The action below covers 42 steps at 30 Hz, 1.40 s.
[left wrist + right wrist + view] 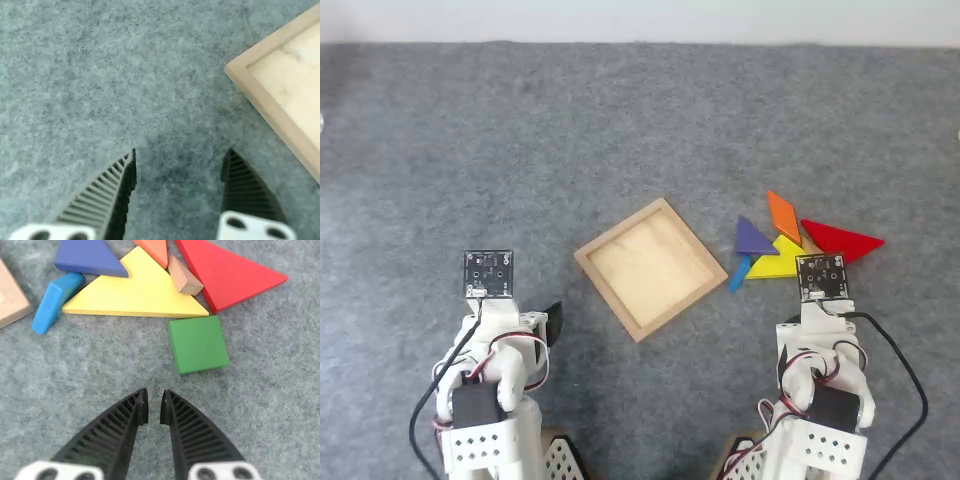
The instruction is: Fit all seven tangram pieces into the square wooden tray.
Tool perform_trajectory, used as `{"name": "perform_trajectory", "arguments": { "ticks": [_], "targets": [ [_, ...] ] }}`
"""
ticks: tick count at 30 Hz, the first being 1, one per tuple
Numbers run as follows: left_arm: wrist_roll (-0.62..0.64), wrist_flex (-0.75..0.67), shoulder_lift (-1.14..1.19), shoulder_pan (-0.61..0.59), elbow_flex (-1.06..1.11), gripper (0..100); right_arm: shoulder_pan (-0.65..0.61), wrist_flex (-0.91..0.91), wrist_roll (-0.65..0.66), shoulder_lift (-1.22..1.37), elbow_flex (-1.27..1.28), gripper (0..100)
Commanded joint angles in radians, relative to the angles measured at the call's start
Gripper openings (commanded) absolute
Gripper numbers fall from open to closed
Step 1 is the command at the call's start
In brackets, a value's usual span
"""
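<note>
Seven pieces (135, 290) lay loose toward the desk's right edge, tray (651, 267) bare mid-desk: nothing placed. Right tool (154, 401), nearly together, likely needed opening over the green square (198, 343); left tool (182, 155) apart.

Grey carpeted bench (520, 130). Near its middle lies the square wooden tray (620, 229), turned corner-on. Clustered just beside the tray, on the right arm's side: blue bar (739, 272), purple triangle (752, 238), yellow triangle (778, 260), orange parallelogram (784, 216), red triangle (840, 240), green square (198, 343), and a small tan piece (184, 276), possibly propped against the yellow triangle.
</note>
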Motion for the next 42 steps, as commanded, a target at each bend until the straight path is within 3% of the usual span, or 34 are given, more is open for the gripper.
{"name": "perform_trajectory", "arguments": {
  "ticks": [1,13,20,22,28,30,35,42],
  "targets": [
    [0.008,0.005,-0.021,-0.002,-0.022,27,0.007,0.008,-0.005,0.031,0.018,6.4],
    [0.008,0.005,-0.021,-0.002,-0.022,27,-0.226,0.101,0.000,0.022,0.017,6.4],
    [0.008,0.005,-0.021,-0.002,-0.022,27,-0.245,0.097,0.002,0.022,0.017,6.5],
    [0.008,0.005,-0.021,-0.002,-0.022,27,-0.226,0.090,0.034,0.022,0.003,6.6],
    [0.008,0.005,-0.021,0.000,-0.022,27,-0.028,0.028,0.396,0.022,-0.129,6.2],
    [0.008,0.005,-0.021,-0.002,-0.022,27,0.051,0.071,0.358,0.028,-0.232,6.2],
    [0.008,0.005,-0.021,-0.002,-0.022,27,0.068,0.166,0.405,0.105,-0.413,6.6],
    [0.008,0.005,-0.021,-0.002,-0.022,27,0.068,0.196,0.440,0.565,-0.763,8.3]
  ]
}}
